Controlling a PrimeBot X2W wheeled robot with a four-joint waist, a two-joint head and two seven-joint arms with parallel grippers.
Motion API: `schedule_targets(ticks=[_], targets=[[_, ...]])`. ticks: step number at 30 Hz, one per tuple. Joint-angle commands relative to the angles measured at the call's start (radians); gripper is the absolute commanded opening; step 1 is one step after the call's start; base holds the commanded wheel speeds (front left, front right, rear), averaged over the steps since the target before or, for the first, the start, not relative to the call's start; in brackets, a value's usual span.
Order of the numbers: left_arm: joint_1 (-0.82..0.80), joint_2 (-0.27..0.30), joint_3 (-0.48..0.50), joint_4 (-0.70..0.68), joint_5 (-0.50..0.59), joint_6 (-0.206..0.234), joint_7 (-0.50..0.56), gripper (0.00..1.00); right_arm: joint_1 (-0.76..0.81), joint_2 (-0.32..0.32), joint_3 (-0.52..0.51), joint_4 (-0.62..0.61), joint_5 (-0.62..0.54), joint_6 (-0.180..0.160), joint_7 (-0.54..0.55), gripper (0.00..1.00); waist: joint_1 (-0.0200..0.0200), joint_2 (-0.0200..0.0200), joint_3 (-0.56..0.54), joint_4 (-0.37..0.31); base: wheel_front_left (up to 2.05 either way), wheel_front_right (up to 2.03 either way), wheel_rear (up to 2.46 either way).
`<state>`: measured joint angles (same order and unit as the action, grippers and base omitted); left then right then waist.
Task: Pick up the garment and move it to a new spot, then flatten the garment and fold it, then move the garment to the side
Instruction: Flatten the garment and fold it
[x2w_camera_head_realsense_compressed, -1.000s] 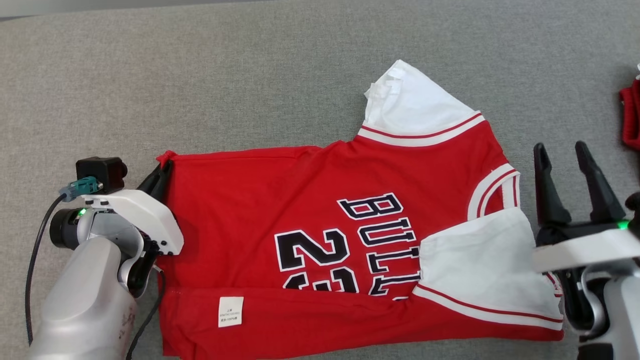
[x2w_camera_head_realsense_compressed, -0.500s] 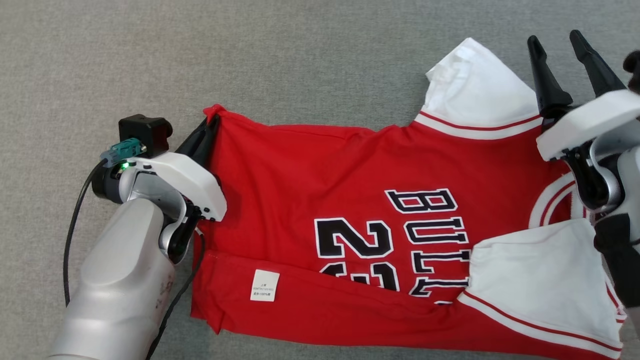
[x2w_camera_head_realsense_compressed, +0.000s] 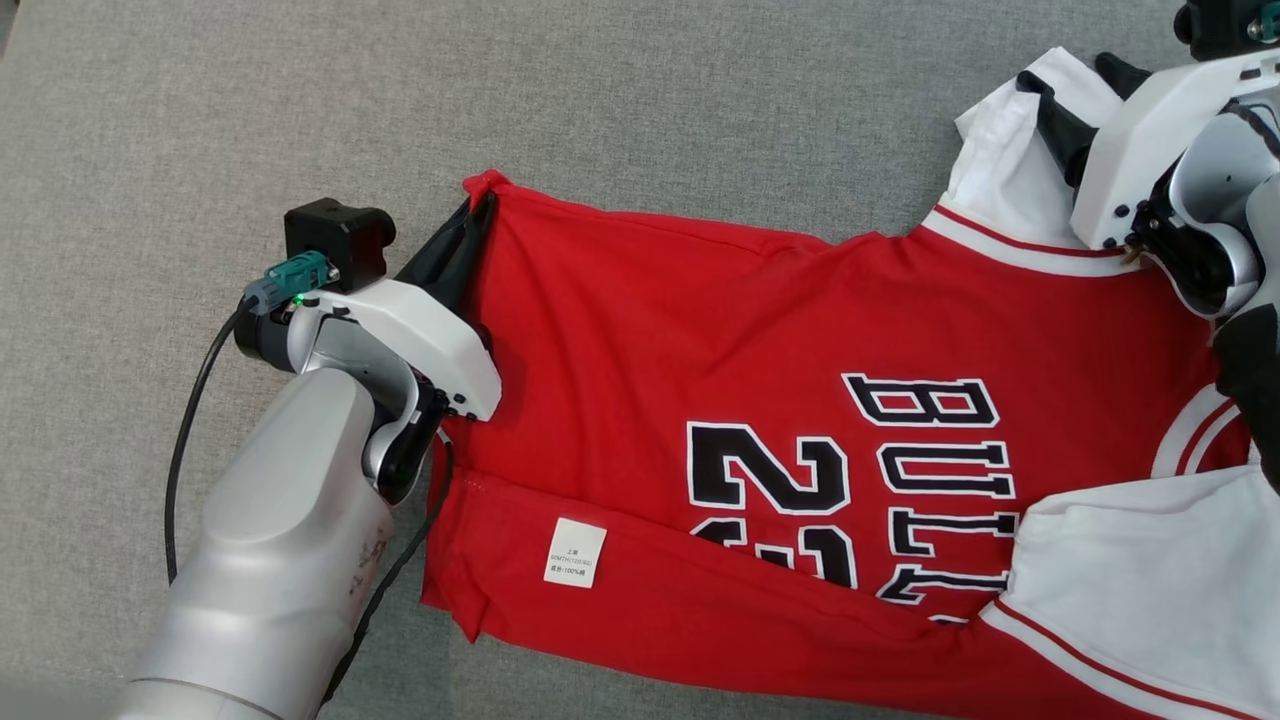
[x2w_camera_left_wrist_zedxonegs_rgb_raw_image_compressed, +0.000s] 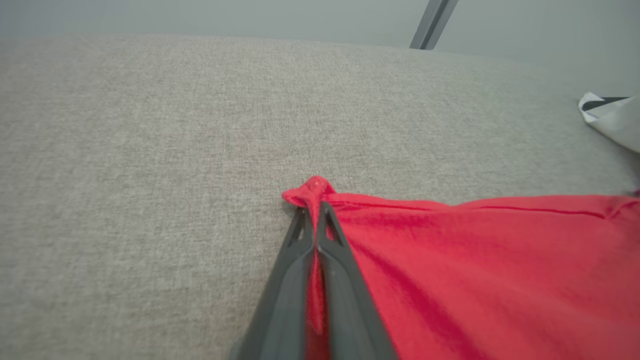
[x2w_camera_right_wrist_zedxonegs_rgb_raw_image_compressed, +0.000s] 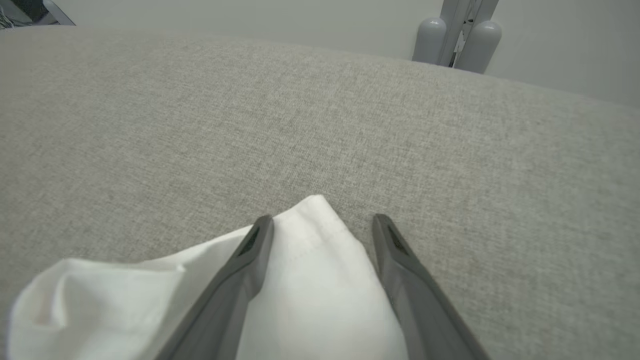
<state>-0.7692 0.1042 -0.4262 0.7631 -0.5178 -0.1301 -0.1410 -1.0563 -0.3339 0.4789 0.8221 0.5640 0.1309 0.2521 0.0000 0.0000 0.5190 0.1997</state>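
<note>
A red jersey (x2w_camera_head_realsense_compressed: 700, 330) with white sleeves and black lettering lies spread on the grey cloth surface (x2w_camera_head_realsense_compressed: 300, 100). My left gripper (x2w_camera_head_realsense_compressed: 478, 200) is shut on the jersey's red hem corner at its far left, and the left wrist view shows the pinched fold (x2w_camera_left_wrist_zedxonegs_rgb_raw_image_compressed: 314, 192) sticking out past the left gripper (x2w_camera_left_wrist_zedxonegs_rgb_raw_image_compressed: 314, 212). My right gripper (x2w_camera_head_realsense_compressed: 1078, 82) is open over the far white sleeve (x2w_camera_head_realsense_compressed: 1000, 180) at the upper right. In the right wrist view this right gripper (x2w_camera_right_wrist_zedxonegs_rgb_raw_image_compressed: 322, 222) straddles the tip of the sleeve (x2w_camera_right_wrist_zedxonegs_rgb_raw_image_compressed: 310, 280), one finger on each side.
The jersey's near edge is folded over, with a white label (x2w_camera_head_realsense_compressed: 575, 552) on the fold. The second white sleeve (x2w_camera_head_realsense_compressed: 1140, 580) lies at the lower right. Two grey posts (x2w_camera_right_wrist_zedxonegs_rgb_raw_image_compressed: 457, 37) stand beyond the far edge of the surface.
The head camera has shifted. My right gripper has moved from beside the near sleeve to the far sleeve and now straddles it, still open. My left gripper keeps its hold on the hem corner.
</note>
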Motion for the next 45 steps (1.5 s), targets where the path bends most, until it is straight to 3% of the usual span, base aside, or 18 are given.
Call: schedule_targets(ticks=[1, 2, 4, 5, 16, 25, 38, 45], targets=[[-0.019, 0.003, -0.003, 0.008, -0.007, 0.000, -0.003, 0.00, 0.001, -0.010, 0.015, 0.020, 0.011, 0.000, 0.017, 1.00, 0.0000, 0.0000, 0.001, 0.000, 0.00, 0.00, 0.00], [-0.019, 0.003, -0.006, 0.010, -0.011, 0.000, -0.006, 0.00, -0.007, -0.013, 0.024, 0.024, 0.020, 0.000, 0.019, 0.75, 0.0000, 0.0000, 0.002, 0.000, 0.00, 0.00, 0.00], [-0.017, 0.007, -0.011, 0.012, -0.016, 0.000, -0.012, 0.00, -0.017, -0.022, 0.038, 0.027, 0.036, 0.000, 0.015, 0.04, 0.0000, 0.0000, 0.001, -0.003, 0.00, 0.00, 0.00], [-0.015, 0.010, -0.014, 0.011, -0.020, 0.000, -0.015, 0.00, -0.022, -0.026, 0.044, 0.022, 0.041, 0.000, 0.002, 0.00, 0.0000, 0.0000, -0.001, -0.005, 0.00, 0.00, 0.00], [0.035, 0.097, -0.009, -0.089, -0.041, 0.007, -0.016, 0.00, 0.030, -0.113, 0.091, -0.141, 0.165, 0.000, -0.197, 0.00, 0.0000, 0.0000, -0.060, -0.055, 0.00, 0.00, 0.00], [0.142, 0.157, 0.005, -0.258, -0.076, 0.036, 0.066, 0.00, 0.150, -0.155, 0.066, -0.282, 0.232, 0.000, -0.267, 0.00, 0.0000, 0.0000, -0.109, -0.095, 0.00, 0.00, 0.00], [0.432, 0.262, 0.057, -0.584, -0.170, 0.107, 0.168, 0.00, 0.625, -0.167, -0.082, -0.669, 0.443, 0.000, -0.306, 0.00, 0.0000, 0.0000, -0.195, -0.161, 0.00, 0.00, 0.00], [0.573, 0.287, 0.097, -0.729, -0.236, 0.155, 0.207, 0.00, 0.892, -0.122, -0.163, -0.811, 0.496, 0.000, -0.311, 0.00, 0.0000, 0.0000, -0.227, -0.185, 0.00, 0.00, 0.00]])
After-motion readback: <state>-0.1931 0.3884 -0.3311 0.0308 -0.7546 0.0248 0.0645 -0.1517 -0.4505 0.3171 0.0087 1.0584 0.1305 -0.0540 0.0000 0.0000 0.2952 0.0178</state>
